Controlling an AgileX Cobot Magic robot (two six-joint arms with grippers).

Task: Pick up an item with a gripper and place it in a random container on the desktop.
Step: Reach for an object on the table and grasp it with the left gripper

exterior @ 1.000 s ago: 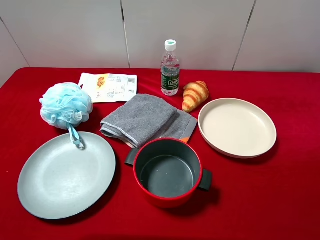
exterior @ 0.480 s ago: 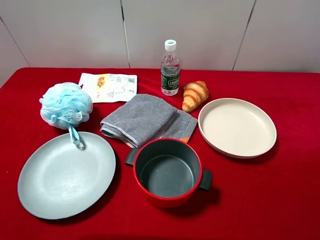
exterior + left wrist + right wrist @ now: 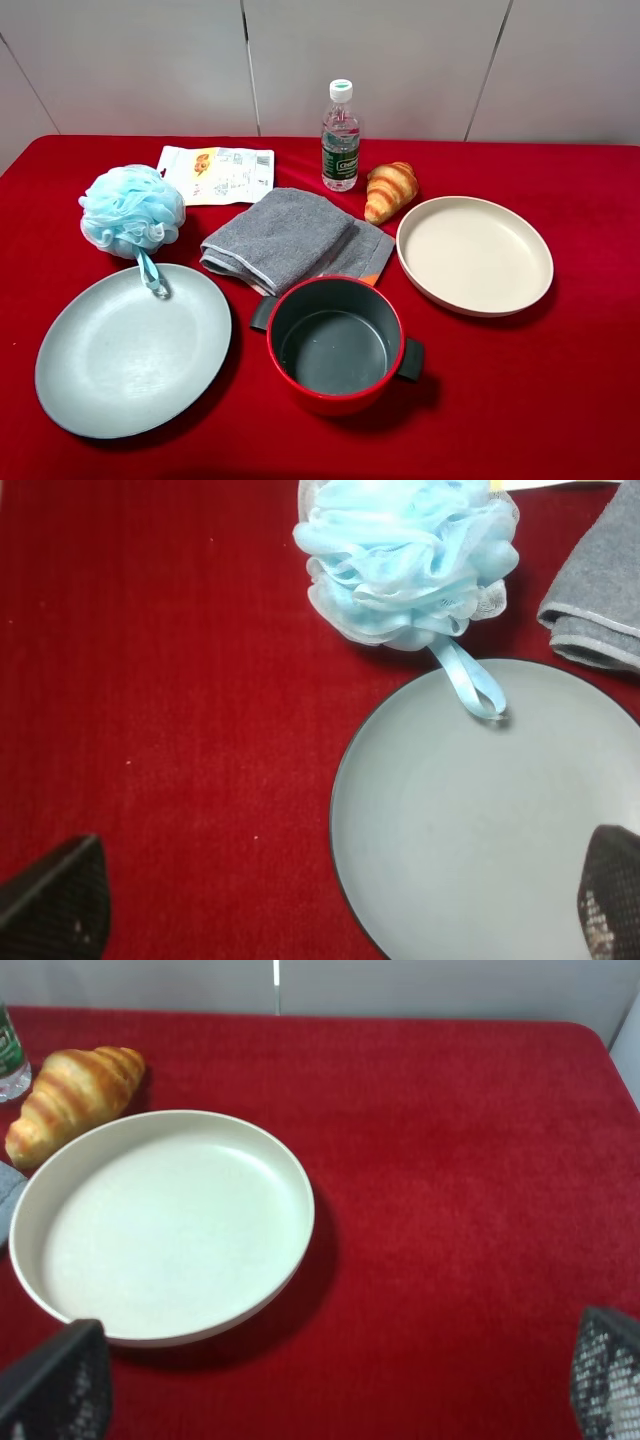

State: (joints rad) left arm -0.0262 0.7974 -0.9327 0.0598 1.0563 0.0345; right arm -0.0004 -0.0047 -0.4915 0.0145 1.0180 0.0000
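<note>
The pouf (image 3: 131,210) is sitting at ten o'clock on the worktop (image 3: 560,400), its ribbon (image 3: 152,275) trailing onto the plate (image 3: 120,370). The pot (image 3: 335,345) is waiting near six. The left jaws and right jaws are gaping, gripping nothing. A shallow pinch would risk the springy mesh slipping free.

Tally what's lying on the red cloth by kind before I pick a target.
Dishes: 3 (red pot, grey-blue plate, cream dish)
Soft goods: 2 (bath pouf, grey towel)
Food and drink: 2 (croissant, water bottle)
Packets: 1 (printed pouch)
Total: 8
</note>
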